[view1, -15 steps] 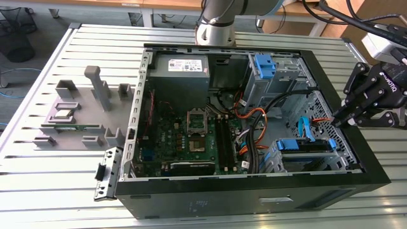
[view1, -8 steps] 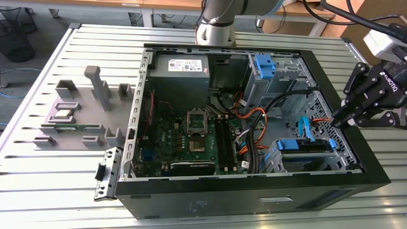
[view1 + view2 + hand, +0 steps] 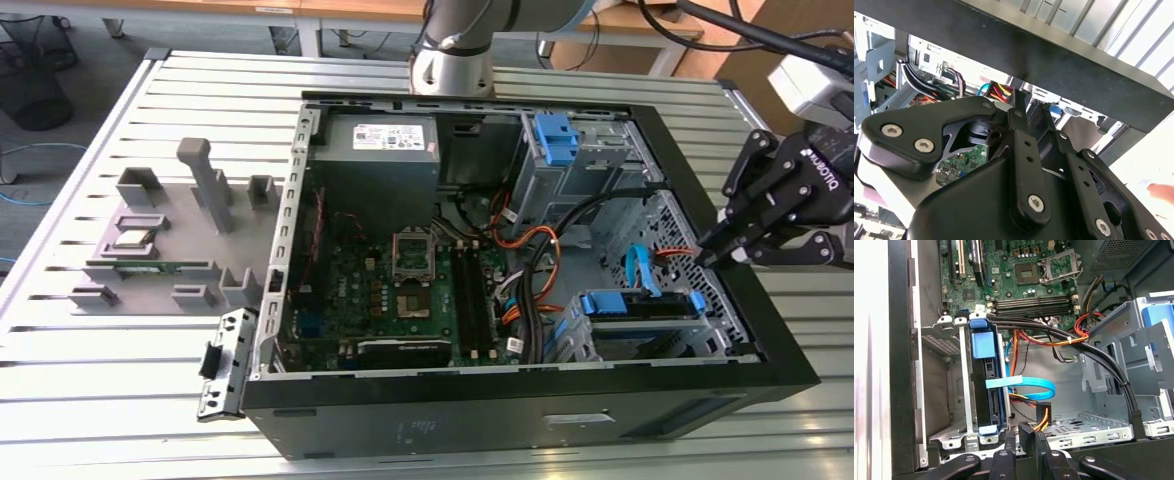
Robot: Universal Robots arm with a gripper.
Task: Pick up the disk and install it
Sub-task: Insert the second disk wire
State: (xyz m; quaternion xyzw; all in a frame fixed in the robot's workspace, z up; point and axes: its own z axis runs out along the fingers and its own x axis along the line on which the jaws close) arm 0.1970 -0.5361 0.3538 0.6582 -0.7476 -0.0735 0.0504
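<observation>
- We see the gripper [image 3: 707,257] at the computer case [image 3: 801,370] edge on the exterior view's right, fingers partly open, holding nothing.
- The disk [image 3: 985,382] sits in its drive cage [image 3: 949,390].
- Black cables [image 3: 1104,365] and a blue ribbon cable [image 3: 1029,384] cross nearby.

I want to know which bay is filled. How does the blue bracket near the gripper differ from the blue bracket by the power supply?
The near bracket sits in the cage beside the gripper, while the far bracket sits in the cage next to the power supply. The near bracket clips a dark slab, seemingly the disk, with a blue cable at it. Whether the far bracket holds a drive can't be told. Both are blue plastic in grey metal cages.
</observation>
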